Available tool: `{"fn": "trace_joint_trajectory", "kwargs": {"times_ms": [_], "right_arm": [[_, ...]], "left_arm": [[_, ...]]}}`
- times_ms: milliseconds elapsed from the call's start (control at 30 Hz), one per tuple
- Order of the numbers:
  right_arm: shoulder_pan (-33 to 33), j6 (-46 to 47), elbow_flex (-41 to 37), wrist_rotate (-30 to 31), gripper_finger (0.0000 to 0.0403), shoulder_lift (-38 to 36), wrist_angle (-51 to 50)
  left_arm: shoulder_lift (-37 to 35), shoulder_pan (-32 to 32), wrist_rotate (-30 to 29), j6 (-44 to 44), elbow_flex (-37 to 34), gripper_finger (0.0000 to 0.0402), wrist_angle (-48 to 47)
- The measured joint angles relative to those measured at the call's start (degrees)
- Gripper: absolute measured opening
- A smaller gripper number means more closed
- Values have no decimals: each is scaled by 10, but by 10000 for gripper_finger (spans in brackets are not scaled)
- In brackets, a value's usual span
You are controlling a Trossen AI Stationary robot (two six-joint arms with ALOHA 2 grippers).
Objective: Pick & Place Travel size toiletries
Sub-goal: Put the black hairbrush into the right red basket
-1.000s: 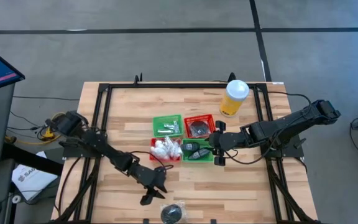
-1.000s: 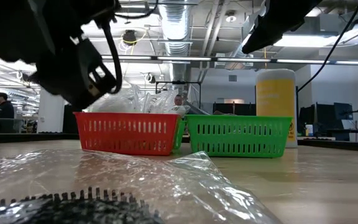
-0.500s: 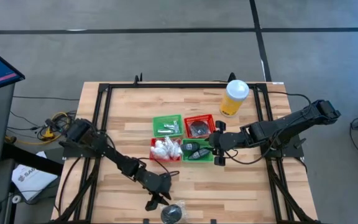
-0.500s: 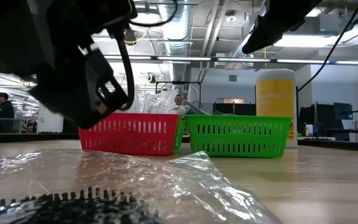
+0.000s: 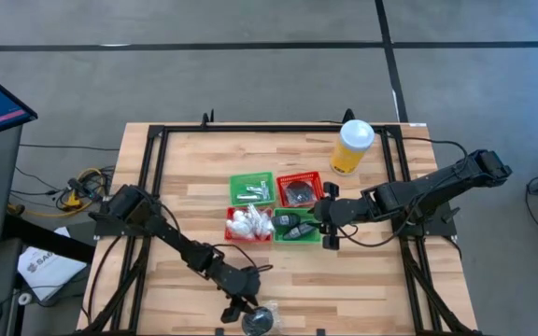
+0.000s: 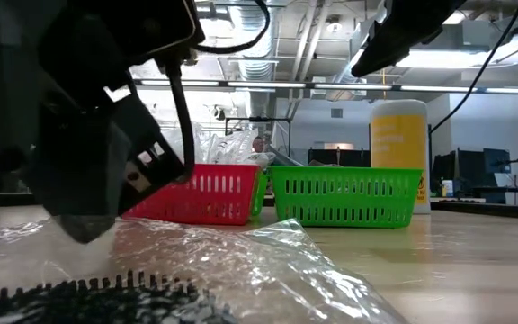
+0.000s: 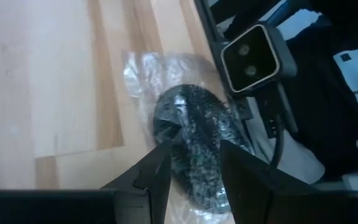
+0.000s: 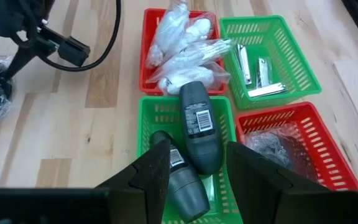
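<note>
A dark grey round disc in clear plastic wrap (image 5: 258,320) lies on the table by the near edge; the left wrist view shows the disc (image 7: 197,140) close up. My left gripper (image 5: 234,309) is open, low over it and tipped down, one finger on each side of the disc's near rim (image 7: 194,149). In the low view my left gripper (image 6: 88,225) hangs right at the wrap (image 6: 196,261); whether it touches, I cannot tell. My right gripper (image 5: 327,229) stands open above the near green basket (image 8: 166,109), nothing between its fingers.
Four mesh baskets stand mid-table: a red one with white packets (image 5: 249,224), a green one with silvery tubes (image 5: 252,189), a red one with wrapped discs (image 5: 300,191), a green one with dark bottles (image 5: 297,227). A yellow cup (image 5: 351,147) is at the far right. A black camera sits just past the near edge (image 7: 253,56).
My left gripper has gone toward the table's near edge and down, closing on the wrapped disc, and its fingers have kept the same gap. The disc has stayed in place.
</note>
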Motion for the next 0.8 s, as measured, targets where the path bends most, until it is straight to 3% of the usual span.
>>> {"fn": "trace_joint_trajectory", "kwargs": {"times_ms": [500,600,733,800], "right_arm": [[0,0,0,0,147,0,2],[0,0,0,0,147,0,2],[0,0,0,0,147,0,2],[0,0,0,0,147,0,2]], "left_arm": [[43,-1,-2,4,23,122,5],[45,-1,1,25,26,94,2],[45,-1,8,38,26,18,-2],[45,0,10,38,26,9,-2]]}}
